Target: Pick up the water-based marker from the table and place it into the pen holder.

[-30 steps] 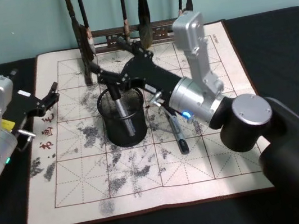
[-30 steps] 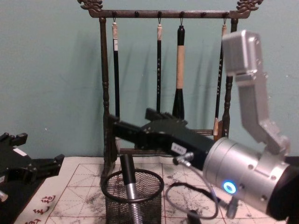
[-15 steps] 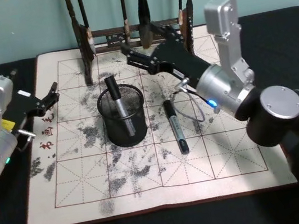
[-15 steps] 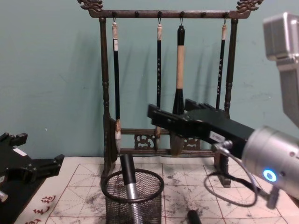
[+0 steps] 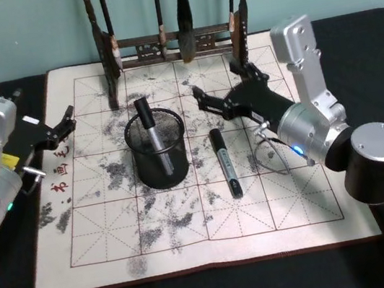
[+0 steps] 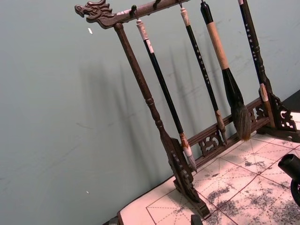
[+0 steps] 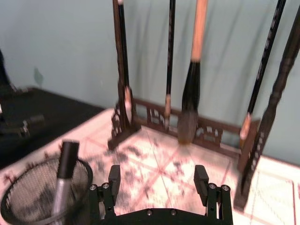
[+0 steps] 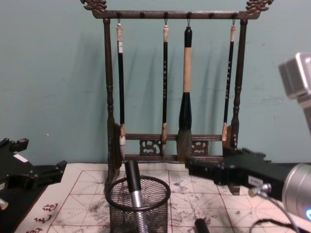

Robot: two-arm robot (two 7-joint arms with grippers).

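The black wire-mesh pen holder (image 5: 159,156) (image 8: 138,208) (image 7: 33,197) stands on the mat left of centre. A marker (image 5: 153,135) (image 8: 132,183) (image 7: 64,180) with a black cap and silver barrel leans inside it, cap upward. A second black marker (image 5: 225,162) lies flat on the mat just right of the holder. My right gripper (image 5: 217,83) (image 7: 157,180) hovers open and empty to the right of the holder, beyond the lying marker. My left gripper (image 5: 66,124) rests open at the mat's left edge.
A tall dark wooden brush rack (image 5: 162,46) (image 8: 167,150) (image 6: 187,187) with several hanging brushes stands at the back of the ink-stained calligraphy mat (image 5: 191,232). Black tablecloth surrounds the mat. The mat's front edge is clear of objects.
My right gripper has let go of the marker in the holder and drawn back to the right and lower. The marker stays leaning in the holder. The left arm has not moved.
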